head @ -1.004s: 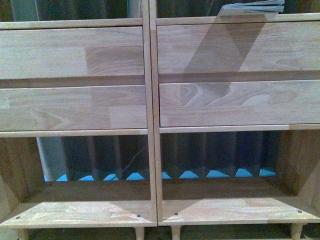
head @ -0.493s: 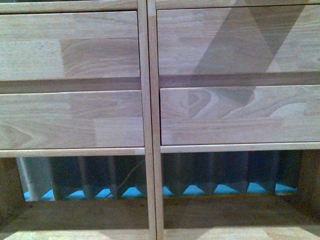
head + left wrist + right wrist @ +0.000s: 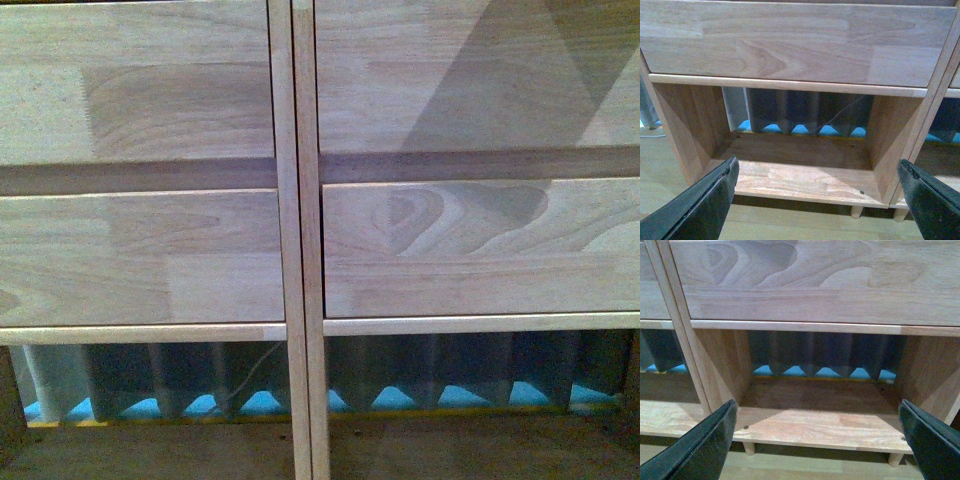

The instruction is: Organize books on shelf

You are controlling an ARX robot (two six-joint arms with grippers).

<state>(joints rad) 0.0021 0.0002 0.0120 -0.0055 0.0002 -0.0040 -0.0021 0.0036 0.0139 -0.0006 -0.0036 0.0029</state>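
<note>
The shelf fills the front view from edge to edge, close to the camera. Its two columns meet at a pair of uprights down the middle. Each column shows two plain drawer fronts, one above the other: upper left, lower left, upper right and lower right. A slanted shadow crosses the right pair.

Under the lower fronts each column has an open compartment with no back. The left wrist view looks into the left one and the right wrist view into the right one; both boards lie bare. Through them shows a dark pleated curtain, with a bright blue strip along its foot. Pale wooden floor lies beside and before the shelf.

The left jaws stand wide open and hold nothing. Their two black fingers are spread to either side of the left compartment's mouth, clear of the wood. The right jaws are just as wide apart and also grip nothing, with their fingers framing the right compartment from in front.

Short peg legs carry the shelf off the floor; one more shows under the left column. A thin cable runs slantwise behind the left compartment, against the curtain. A small dark dot marks the front corner of the left board, and another the right board.
</note>
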